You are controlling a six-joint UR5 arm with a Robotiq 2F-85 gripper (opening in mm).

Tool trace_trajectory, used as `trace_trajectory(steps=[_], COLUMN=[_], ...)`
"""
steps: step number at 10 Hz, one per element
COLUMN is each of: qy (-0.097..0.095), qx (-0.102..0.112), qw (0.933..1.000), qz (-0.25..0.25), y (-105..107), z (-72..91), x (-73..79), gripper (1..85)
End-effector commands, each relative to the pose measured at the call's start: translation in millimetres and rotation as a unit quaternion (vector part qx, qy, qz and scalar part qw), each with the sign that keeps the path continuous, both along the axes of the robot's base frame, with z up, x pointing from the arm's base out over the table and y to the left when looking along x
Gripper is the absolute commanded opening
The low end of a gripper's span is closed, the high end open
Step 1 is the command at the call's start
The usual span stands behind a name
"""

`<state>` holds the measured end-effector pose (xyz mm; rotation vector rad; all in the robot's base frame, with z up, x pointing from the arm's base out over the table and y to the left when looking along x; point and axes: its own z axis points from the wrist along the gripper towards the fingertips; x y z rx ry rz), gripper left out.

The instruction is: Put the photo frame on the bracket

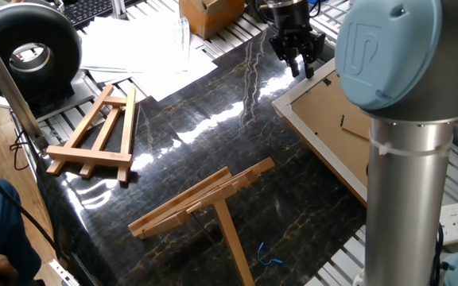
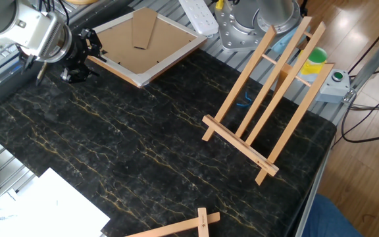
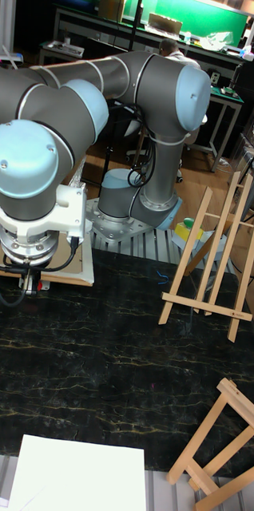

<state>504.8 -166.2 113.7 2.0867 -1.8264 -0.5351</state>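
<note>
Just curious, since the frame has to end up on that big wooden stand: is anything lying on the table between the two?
No. In the other fixed view, only bare dark marble tabletop separates the photo frame from the bracket.

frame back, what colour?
Brown back, white border on the frame; clearest in the other fixed view.

- Arm (image 3: 103, 88): thick dark-grey tubular links, glossy.
- Joint caps (image 1: 396, 48): rounded, pale blue, embossed logo.
- Upright link (image 1: 404, 199): brushed silver tube, thin white tie around it.
- Wrist flange (image 3: 51, 215): white housing, black cable looped beside it.
- Base (image 2: 242, 26): silver, bolted flange.
- Gripper (image 1: 299, 62): black, two fingers.
</note>
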Motion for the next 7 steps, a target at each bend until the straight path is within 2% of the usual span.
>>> trace_trajectory(steps=[1, 5, 7], qy=[-0.001, 0.007, 0.027], qx=[0.011, 0.012, 0.017], qw=[0.9999, 0.9998, 0.9991], qz=[-0.001, -0.013, -0.027], y=[0.8, 0.9, 6.7], z=[-3.1, -0.7, 4.9], x=[-5.7, -12.1, -20.4], gripper=[39.3, 39.3, 40.0])
